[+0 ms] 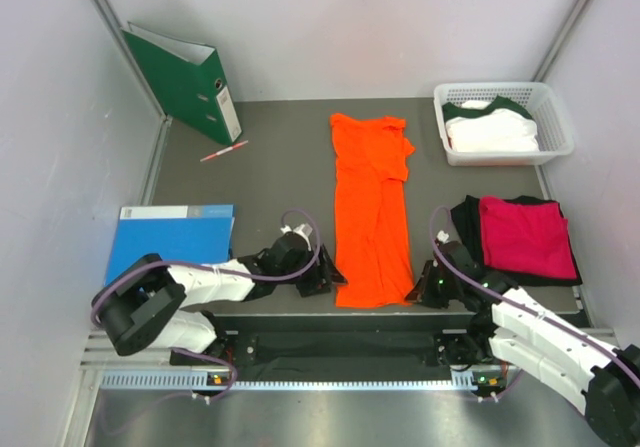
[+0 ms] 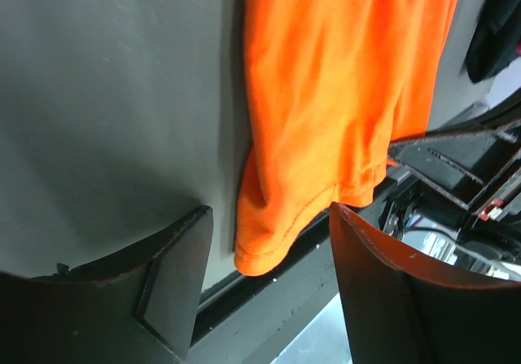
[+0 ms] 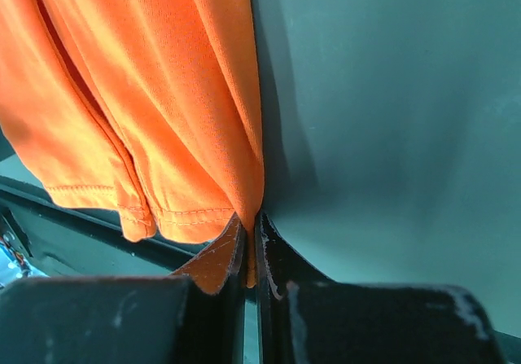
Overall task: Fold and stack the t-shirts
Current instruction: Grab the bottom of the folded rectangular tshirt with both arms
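Black t-shirt (image 1: 466, 217): mostly hidden under magenta t-shirt (image 1: 522, 235) | white t-shirt (image 1: 492, 135): partly screened by basket (image 1: 556, 117) wall | orange t-shirt (image 2: 342, 79): collar end cut off in both wrist views | right arm (image 1: 560, 347): elbow cut by lower-right corner.

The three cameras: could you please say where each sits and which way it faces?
Top external: high behind the bases, looking down at the table; left arm, right arm show.
Left wrist: low at the near edge, facing the orange shirt; open left fingers show.
Right wrist: likewise, opposite side; right fingers pinch the hem.
Shared: the shirt's near hem.
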Motion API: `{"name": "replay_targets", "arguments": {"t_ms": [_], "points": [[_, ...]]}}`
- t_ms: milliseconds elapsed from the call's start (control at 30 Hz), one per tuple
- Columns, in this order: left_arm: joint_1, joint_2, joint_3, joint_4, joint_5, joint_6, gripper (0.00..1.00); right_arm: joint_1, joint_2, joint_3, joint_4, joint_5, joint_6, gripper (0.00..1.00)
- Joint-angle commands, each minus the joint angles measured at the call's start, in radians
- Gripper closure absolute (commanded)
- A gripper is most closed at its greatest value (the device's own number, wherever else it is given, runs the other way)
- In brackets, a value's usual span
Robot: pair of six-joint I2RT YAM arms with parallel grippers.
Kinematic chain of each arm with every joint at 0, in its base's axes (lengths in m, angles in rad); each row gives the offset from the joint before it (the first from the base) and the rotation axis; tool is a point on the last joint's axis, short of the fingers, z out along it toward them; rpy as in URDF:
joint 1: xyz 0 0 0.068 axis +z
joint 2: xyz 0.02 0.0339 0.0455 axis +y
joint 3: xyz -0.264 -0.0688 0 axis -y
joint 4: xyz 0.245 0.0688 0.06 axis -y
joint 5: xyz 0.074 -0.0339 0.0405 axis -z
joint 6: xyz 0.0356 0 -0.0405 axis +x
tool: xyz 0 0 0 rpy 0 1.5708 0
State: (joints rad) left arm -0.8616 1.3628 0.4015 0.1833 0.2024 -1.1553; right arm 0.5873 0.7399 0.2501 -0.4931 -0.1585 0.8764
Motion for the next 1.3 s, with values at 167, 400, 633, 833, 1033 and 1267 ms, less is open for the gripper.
{"name": "replay_targets", "arguments": {"t_ms": [167, 400, 633, 833, 1033, 1267], "points": [[-0.108, 0.17, -0.07, -0.343, -0.057, 0.02, 0.38, 0.017, -0.002, 0.006, -0.064, 0.019, -0.005, 1.0], [-0.163, 0.214, -0.064, -0.312, -0.046, -0.003, 0.96, 0.019, -0.011, 0.008, -0.059, 0.019, -0.004, 1.0], [-0.168, 0.13, 0.002, -0.435, -0.129, 0.011, 1.0, 0.017, -0.051, 0.049, -0.087, 0.031, -0.033, 1.0], [-0.166, -0.019, 0.08, -0.625, -0.262, 0.048, 1.0, 0.022, -0.095, 0.093, -0.099, 0.071, -0.076, 1.0], [-0.166, -0.057, 0.207, -0.74, -0.368, 0.103, 1.0, 0.023, -0.059, 0.176, -0.099, 0.135, -0.158, 1.0], [-0.166, 0.012, 0.359, -0.801, -0.472, 0.166, 1.0, 0.023, 0.03, 0.282, -0.064, 0.194, -0.238, 1.0]]}}
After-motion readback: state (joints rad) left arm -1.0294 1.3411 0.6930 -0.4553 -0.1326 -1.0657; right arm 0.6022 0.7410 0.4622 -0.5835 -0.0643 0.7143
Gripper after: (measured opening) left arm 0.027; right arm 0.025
